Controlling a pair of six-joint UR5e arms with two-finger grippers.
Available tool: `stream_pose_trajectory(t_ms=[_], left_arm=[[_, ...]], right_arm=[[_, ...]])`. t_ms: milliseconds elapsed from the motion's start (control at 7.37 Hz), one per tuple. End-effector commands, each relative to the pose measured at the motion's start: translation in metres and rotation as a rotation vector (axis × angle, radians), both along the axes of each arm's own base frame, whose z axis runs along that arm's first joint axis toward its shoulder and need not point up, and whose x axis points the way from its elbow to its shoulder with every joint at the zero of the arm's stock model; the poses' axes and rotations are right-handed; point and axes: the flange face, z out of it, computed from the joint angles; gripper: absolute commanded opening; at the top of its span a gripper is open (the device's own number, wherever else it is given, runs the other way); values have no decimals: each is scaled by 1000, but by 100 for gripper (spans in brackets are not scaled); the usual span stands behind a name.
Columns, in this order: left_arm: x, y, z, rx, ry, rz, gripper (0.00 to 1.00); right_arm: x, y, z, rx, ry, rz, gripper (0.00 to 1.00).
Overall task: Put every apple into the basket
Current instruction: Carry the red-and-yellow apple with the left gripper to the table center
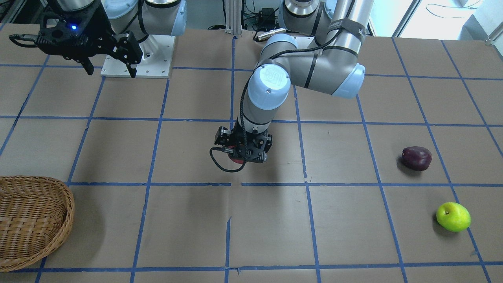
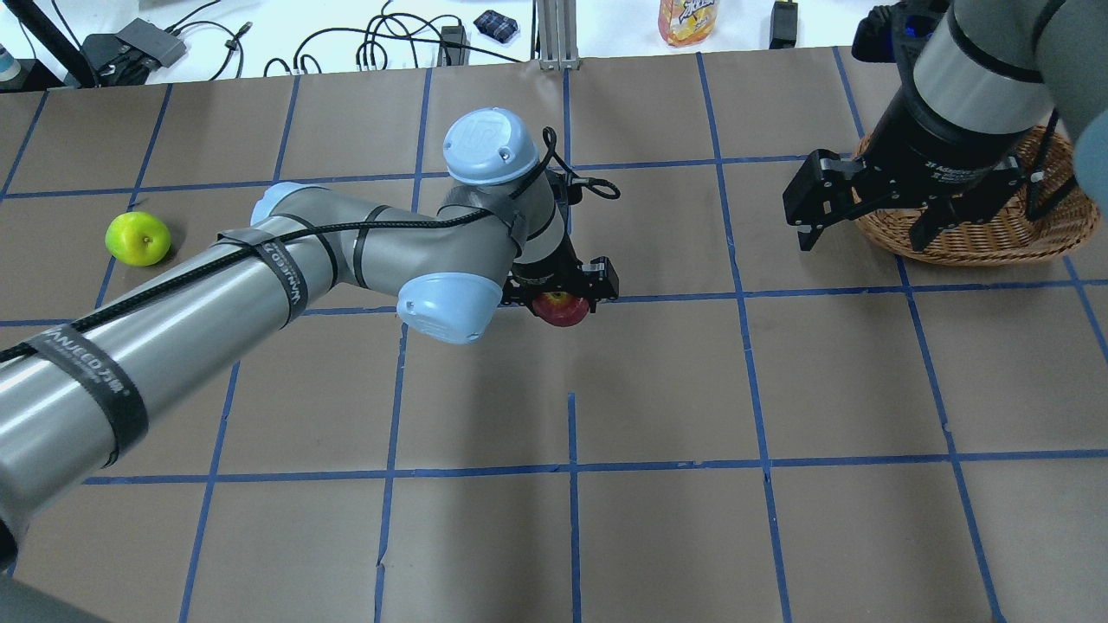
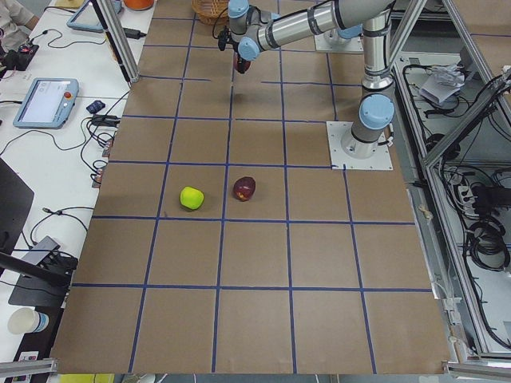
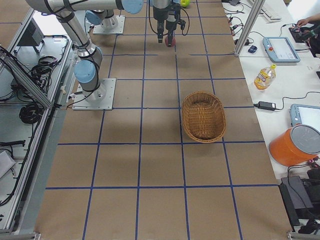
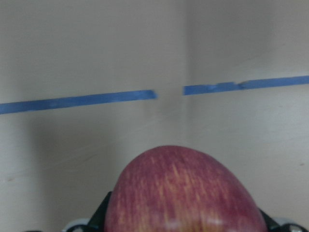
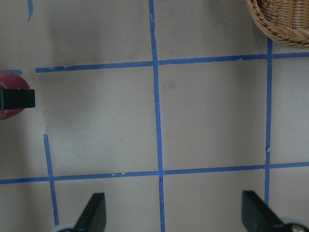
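Observation:
My left gripper is shut on the red apple near the table's middle, close above the paper; the apple fills the bottom of the left wrist view. My right gripper is open and empty, raised beside the wicker basket, which also shows in the front view. The dark purple apple and the yellow-green apple lie apart on the table on my left side. My left arm hides the purple apple in the overhead view; the green apple shows there.
The table is brown paper with a blue tape grid. My right arm's base plate sits at the robot's edge. A drink bottle and cables lie on the bench beyond the far edge.

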Motion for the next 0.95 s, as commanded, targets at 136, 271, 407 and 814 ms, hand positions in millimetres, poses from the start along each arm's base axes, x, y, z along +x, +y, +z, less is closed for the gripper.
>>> stream_pose_trajectory(t_ms=[136, 271, 407, 814], left_arm=[[-21, 4, -34, 10, -8, -31, 71], [-25, 9, -41, 5, -8, -39, 90], [-29, 10, -37, -3, -6, -41, 98], [-26, -5, -9, -44, 10, -33, 100]], right_arm=[[-1, -1, -2, 7, 3, 0, 100], [-1, 0, -1, 4, 2, 0, 100], [-1, -1, 0, -1, -1, 0, 100], [-1, -2, 0, -7, 2, -20, 100]])
